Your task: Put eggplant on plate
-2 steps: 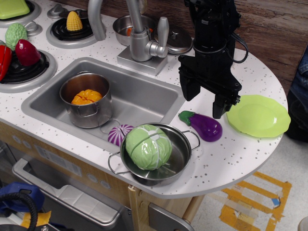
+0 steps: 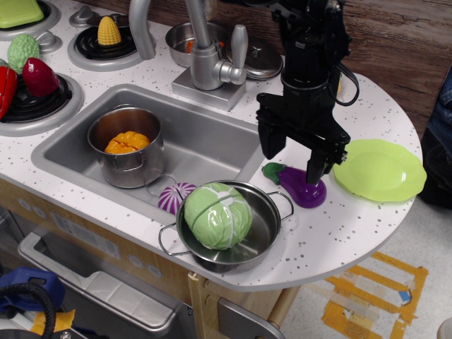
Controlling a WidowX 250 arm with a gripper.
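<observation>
The purple eggplant (image 2: 302, 188) with its green stem cap lies on the speckled white counter between the steel pan and the lime-green plate (image 2: 379, 170). The plate sits at the counter's right edge and holds nothing. My black gripper (image 2: 292, 161) hangs open right over the eggplant's body. Its left finger stands over the sink's right rim and its right finger (image 2: 316, 166) is in front of the eggplant's body. The jaws are apart and hold nothing.
A steel pan (image 2: 268, 220) with a green cabbage (image 2: 217, 215) stands at the front edge. A striped onion half (image 2: 174, 198) lies beside it. The sink (image 2: 205, 145) holds a pot with an orange item. The faucet (image 2: 206, 56) and stove burners with toy food lie behind and left.
My gripper has moved slightly down, coming lower over the eggplant. The eggplant and plate have not moved.
</observation>
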